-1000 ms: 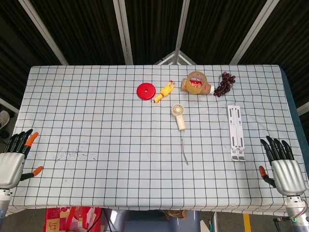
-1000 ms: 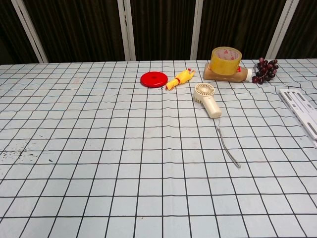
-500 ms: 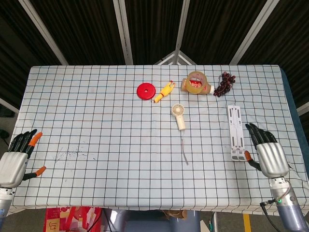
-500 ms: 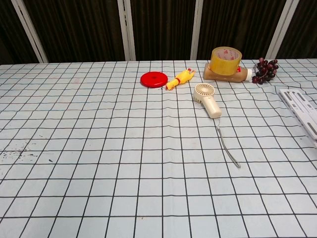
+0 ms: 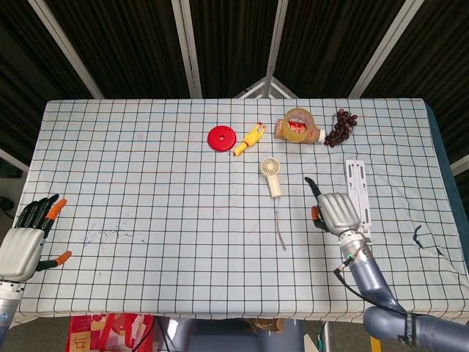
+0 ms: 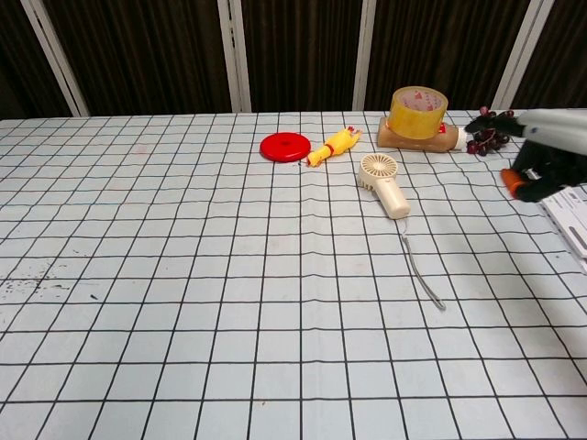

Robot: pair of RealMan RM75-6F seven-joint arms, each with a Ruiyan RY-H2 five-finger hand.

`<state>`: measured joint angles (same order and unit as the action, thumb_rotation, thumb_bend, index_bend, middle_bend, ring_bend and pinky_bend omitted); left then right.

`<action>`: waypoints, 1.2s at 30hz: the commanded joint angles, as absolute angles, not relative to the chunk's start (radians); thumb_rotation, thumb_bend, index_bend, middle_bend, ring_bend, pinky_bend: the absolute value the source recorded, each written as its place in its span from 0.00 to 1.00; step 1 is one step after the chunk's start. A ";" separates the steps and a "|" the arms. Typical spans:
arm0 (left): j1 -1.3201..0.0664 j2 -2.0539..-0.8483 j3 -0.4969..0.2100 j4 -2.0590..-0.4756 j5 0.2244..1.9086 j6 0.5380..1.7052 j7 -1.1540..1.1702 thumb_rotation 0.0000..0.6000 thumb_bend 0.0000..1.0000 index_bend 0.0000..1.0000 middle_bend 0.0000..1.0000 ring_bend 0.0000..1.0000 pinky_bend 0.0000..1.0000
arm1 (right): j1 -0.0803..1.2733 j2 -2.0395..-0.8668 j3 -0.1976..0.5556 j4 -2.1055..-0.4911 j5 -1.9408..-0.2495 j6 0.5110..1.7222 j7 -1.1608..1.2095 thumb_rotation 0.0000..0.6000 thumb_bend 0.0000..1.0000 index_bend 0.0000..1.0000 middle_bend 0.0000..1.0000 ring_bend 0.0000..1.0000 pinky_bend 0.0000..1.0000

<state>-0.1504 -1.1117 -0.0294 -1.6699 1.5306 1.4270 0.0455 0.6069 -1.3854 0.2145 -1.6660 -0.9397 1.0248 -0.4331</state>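
Right hand (image 5: 336,211) over surface (image 5: 146,176), fingers apart, empty, between fan (image 5: 272,176) and white stand (image 5: 357,192). Left hand (image 5: 26,238) spread, empty, at edge. Tape (image 5: 297,123), grapes (image 5: 341,127) beyond.

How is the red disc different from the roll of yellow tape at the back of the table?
The red disc is flat and lies straight on the checked tablecloth; the yellow tape roll is taller and sits on top of a tan object. The disc is solid red with a small centre dimple; the tape roll is translucent yellow with a wide open core. Both are round and lie far from either hand.
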 commanded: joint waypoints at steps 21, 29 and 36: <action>-0.157 -1.083 -0.032 -1.670 1.516 1.414 -0.021 1.00 0.04 0.00 0.00 0.00 0.00 | 0.804 -1.649 0.247 -1.379 -0.663 0.927 -0.553 1.00 0.69 0.00 0.85 0.96 0.87; -0.160 -1.084 -0.034 -1.671 1.509 1.409 -0.021 1.00 0.04 0.00 0.00 0.00 0.00 | 0.808 -1.657 0.245 -1.366 -0.656 0.921 -0.532 1.00 0.69 0.00 0.85 0.96 0.87; -0.161 -1.086 -0.035 -1.673 1.507 1.407 -0.017 1.00 0.04 0.00 0.00 0.00 0.00 | 0.823 -1.667 0.248 -1.348 -0.632 0.916 -0.539 1.00 0.69 0.00 0.85 0.96 0.87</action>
